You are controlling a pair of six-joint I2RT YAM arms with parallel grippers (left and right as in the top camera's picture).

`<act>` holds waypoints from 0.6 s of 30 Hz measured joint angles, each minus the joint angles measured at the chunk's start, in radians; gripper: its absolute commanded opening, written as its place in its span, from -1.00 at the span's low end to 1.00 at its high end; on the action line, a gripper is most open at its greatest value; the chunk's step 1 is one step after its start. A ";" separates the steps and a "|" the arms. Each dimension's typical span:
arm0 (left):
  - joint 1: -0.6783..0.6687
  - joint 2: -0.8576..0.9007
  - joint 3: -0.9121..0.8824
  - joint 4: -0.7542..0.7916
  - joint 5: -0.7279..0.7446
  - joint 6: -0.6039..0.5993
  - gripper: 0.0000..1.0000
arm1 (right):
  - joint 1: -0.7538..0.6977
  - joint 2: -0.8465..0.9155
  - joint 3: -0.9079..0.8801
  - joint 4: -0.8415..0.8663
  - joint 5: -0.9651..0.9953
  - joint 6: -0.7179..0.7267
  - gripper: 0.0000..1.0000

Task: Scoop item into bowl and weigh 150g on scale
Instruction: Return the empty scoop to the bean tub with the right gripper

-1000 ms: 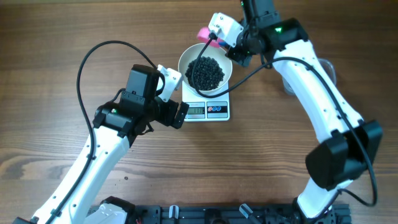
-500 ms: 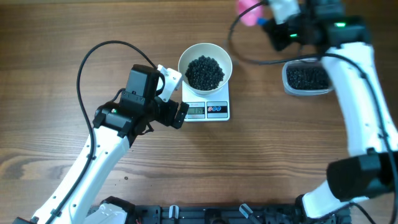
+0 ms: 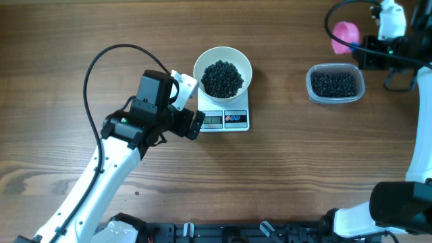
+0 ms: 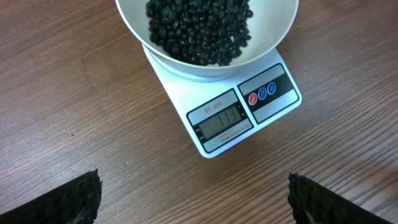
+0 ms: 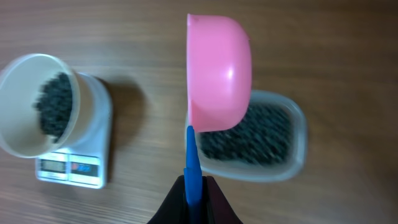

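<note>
The white bowl (image 3: 223,62) stands on the scale (image 3: 227,120) and holds a heap of black beads, the item (image 3: 223,77). In the left wrist view the scale's display (image 4: 221,123) reads 113 below the bowl (image 4: 273,37). My left gripper (image 3: 196,125) hovers open just left of the scale, its jaws (image 4: 194,183) wide apart over bare wood. My right gripper (image 3: 366,52) is shut on the blue handle (image 5: 193,158) of a pink scoop (image 3: 345,34). The scoop (image 5: 219,71) hangs turned on its side above the tub's far edge.
A clear plastic tub (image 3: 335,84) with more black beads sits right of the scale, also in the right wrist view (image 5: 255,140). The left arm's black cable (image 3: 101,57) loops over the table's left part.
My right arm has swung the scoop away from above the bowl, rightward to just behind the tub. The left arm has stayed put.
</note>
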 measured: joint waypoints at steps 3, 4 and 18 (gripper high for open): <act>0.000 0.000 0.000 0.000 0.000 0.000 1.00 | -0.004 0.000 -0.035 -0.015 0.065 0.008 -0.91; 0.000 0.000 0.000 0.000 0.000 0.000 1.00 | -0.004 0.000 -0.054 -0.017 0.084 0.015 -0.91; 0.000 0.000 0.000 0.000 0.000 0.000 1.00 | -0.004 0.014 -0.306 0.080 0.159 0.032 -0.91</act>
